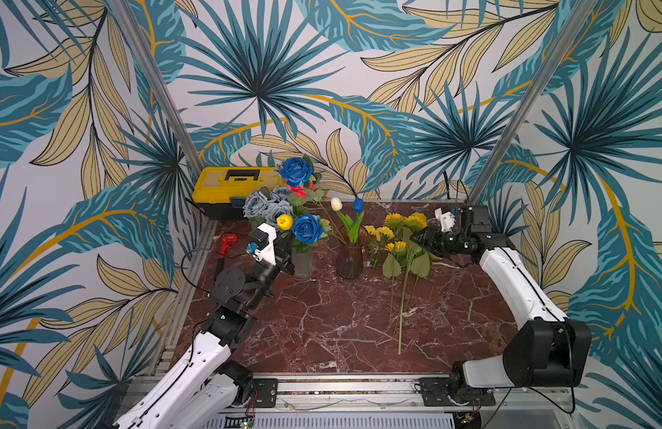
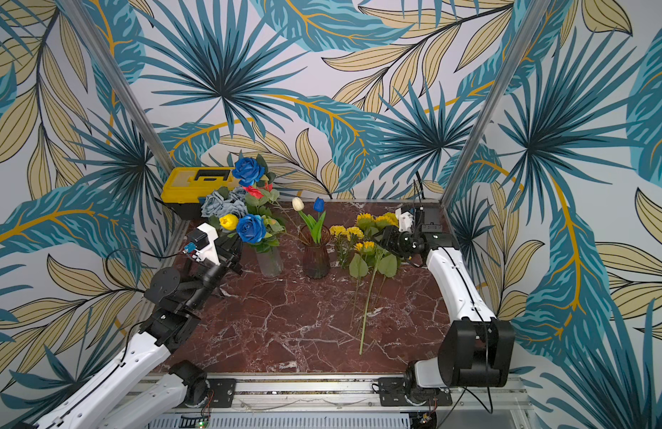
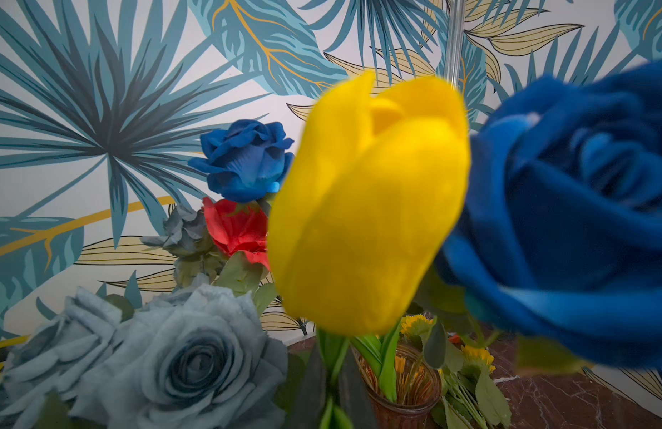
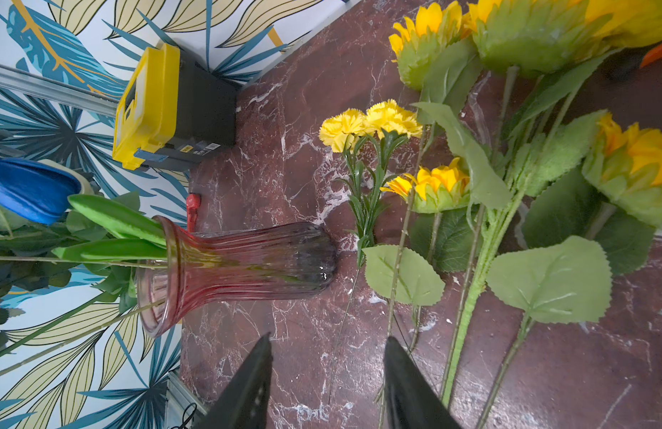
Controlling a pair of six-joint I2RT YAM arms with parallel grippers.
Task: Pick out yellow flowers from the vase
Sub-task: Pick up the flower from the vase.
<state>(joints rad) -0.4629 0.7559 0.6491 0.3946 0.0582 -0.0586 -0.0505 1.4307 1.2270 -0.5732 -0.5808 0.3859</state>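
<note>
Seemingly, left hand (image 3: 331,386) grips yellow tulip (image 3: 366,208) by its stem.

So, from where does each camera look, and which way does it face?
Top views: high at the front, looking down toward the back wall; both arms show.
Left wrist: on the left arm, facing the yellow tulip close; the left gripper shut on its stem.
Right wrist: on the right arm, looking down across the laid yellow flowers; right gripper open, empty.
Shared: the ribbed vase shows in all views.
</note>
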